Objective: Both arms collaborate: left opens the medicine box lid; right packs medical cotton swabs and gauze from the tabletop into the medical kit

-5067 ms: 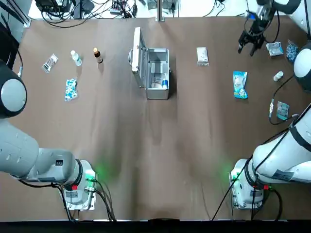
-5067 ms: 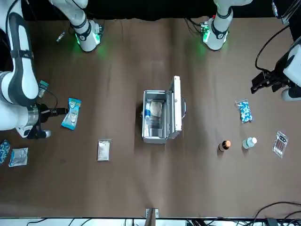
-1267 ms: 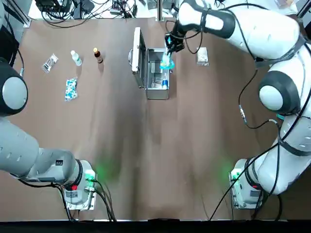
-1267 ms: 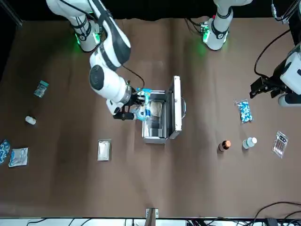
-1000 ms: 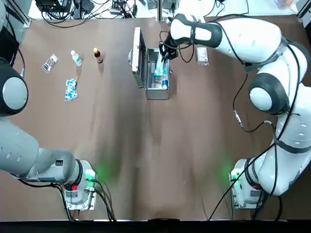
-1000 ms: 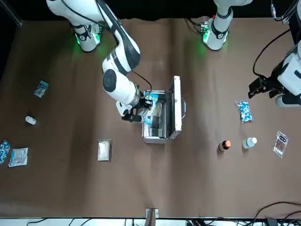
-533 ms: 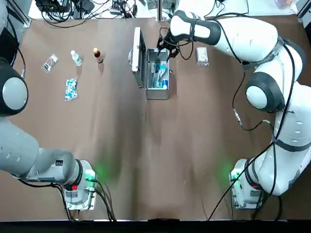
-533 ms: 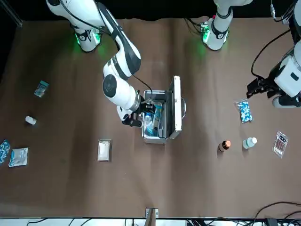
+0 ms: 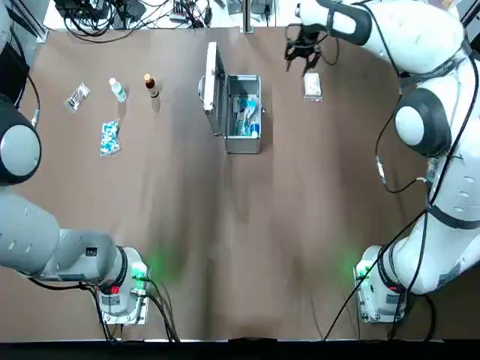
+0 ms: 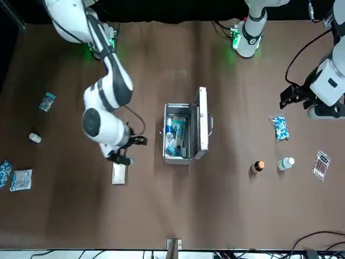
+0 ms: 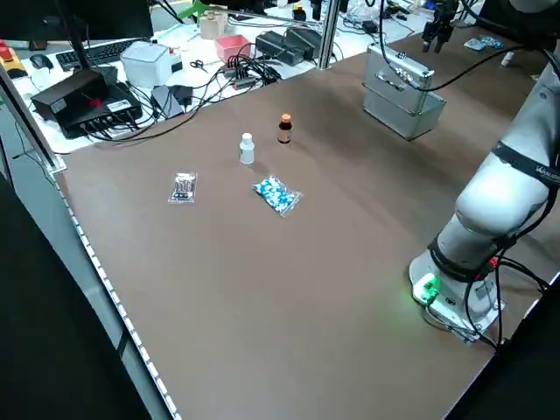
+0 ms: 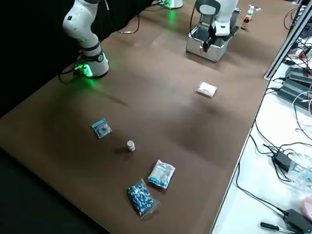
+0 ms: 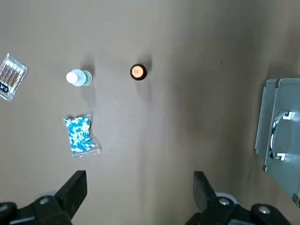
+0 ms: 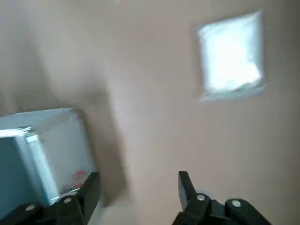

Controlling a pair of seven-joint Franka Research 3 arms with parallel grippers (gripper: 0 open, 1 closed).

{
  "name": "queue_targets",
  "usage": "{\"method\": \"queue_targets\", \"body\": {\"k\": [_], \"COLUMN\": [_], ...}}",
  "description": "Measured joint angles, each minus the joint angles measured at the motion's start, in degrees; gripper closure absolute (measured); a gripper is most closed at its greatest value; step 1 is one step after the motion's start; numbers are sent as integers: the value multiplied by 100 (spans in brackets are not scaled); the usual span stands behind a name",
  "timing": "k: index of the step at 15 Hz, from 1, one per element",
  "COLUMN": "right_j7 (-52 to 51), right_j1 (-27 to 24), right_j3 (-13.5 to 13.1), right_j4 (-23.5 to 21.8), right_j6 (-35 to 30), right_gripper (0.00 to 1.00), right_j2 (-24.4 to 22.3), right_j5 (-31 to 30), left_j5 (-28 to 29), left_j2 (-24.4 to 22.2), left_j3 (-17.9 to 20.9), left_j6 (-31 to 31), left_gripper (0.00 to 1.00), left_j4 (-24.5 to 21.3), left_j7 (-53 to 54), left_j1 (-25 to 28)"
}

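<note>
The silver medicine box stands at the table's far middle, its lid upright and open. The blue-and-white cotton swab packet lies inside the box. The white gauze packet lies flat on the table to the box's right. My right gripper hovers open and empty just beyond the gauze, between it and the box. In the front view it sits right above the gauze. My left gripper hangs open high over the table's left side, holding nothing.
Left of the box lie a brown bottle, a white bottle, a blue pill bag and a clear packet of sticks. At the table's right end sit a small bottle and several packets.
The right gripper carried the blue-and-white packet into the box, let it go there, then drew out and moved right to the gauze. The left gripper shifted only slightly.
</note>
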Motion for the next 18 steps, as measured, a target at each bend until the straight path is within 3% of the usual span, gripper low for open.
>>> {"method": "queue_targets", "body": {"k": [4,6,7,18], "right_j7": [-1799,-2317,-2404,-2253], "right_j1": [-706,-886,-903,-838], "right_j3": [-12,-12,-11,44], "right_j4": [-57,-121,-132,-148], "right_j6": [279,509,617,1762], "right_gripper": [22,7,1,1], "right_j2": [129,326,432,1299], "right_j5": [-156,-156,-160,-173], "left_j5": [0,0,0,0], "left_j2": [0,2,4,-2], "left_j3": [2,4,5,7], "left_j6": [68,123,140,131], "left_gripper": [0,0,0,0], "left_j4": [-24,-62,-79,-85], "left_j7": [0,0,0,0], "left_j1": [7,13,15,14]}}
